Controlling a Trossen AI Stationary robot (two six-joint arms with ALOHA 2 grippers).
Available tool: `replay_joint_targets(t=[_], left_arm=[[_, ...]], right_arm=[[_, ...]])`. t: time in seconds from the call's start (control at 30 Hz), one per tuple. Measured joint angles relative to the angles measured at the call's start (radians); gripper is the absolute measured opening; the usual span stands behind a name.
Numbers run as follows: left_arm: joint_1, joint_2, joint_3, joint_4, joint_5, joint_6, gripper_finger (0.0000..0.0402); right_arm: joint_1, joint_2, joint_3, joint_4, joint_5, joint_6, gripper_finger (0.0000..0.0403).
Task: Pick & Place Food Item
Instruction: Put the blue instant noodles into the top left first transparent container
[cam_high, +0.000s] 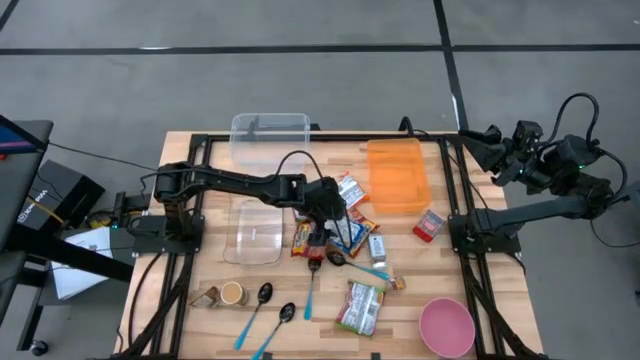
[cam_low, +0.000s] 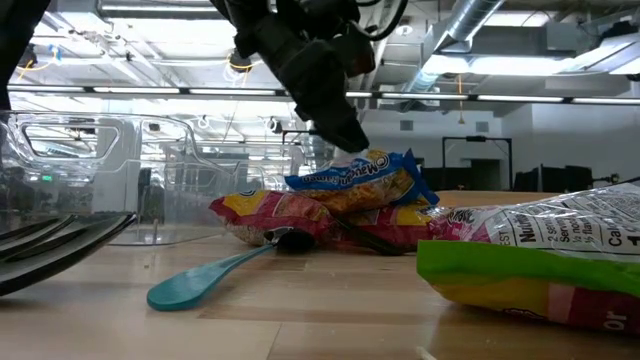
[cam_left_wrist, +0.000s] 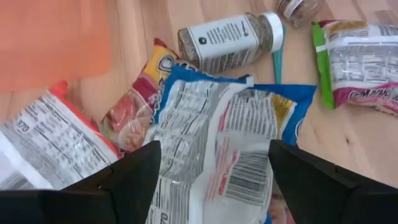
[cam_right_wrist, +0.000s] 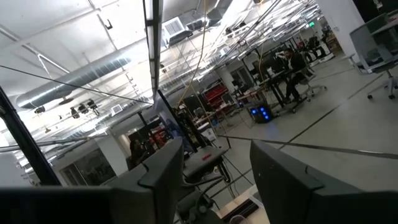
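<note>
You are seeing "Nutri" showing on the green-edged packet (cam_low: 530, 265), "Ca" beside it, other print staying unreadable.

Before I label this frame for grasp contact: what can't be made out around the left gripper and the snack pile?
- Left gripper, jaws open over the blue snack packet: no view shows whether the fingertips touch it; the arm hides that in the high view.
- The packet's near end: left wrist view, cut off by the edge.
- Right gripper: right wrist view, aimed into the room, no table visible.
</note>
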Motion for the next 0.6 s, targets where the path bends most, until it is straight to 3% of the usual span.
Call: replay_joint_targets(t=[0.6], left_arm=[[-0.005,0.0,-0.08,0.035,0.001,-0.008,0.0193]], right_arm=[[0.0,0.0,0.0,-0.029,0.0,0.0,0.018]])
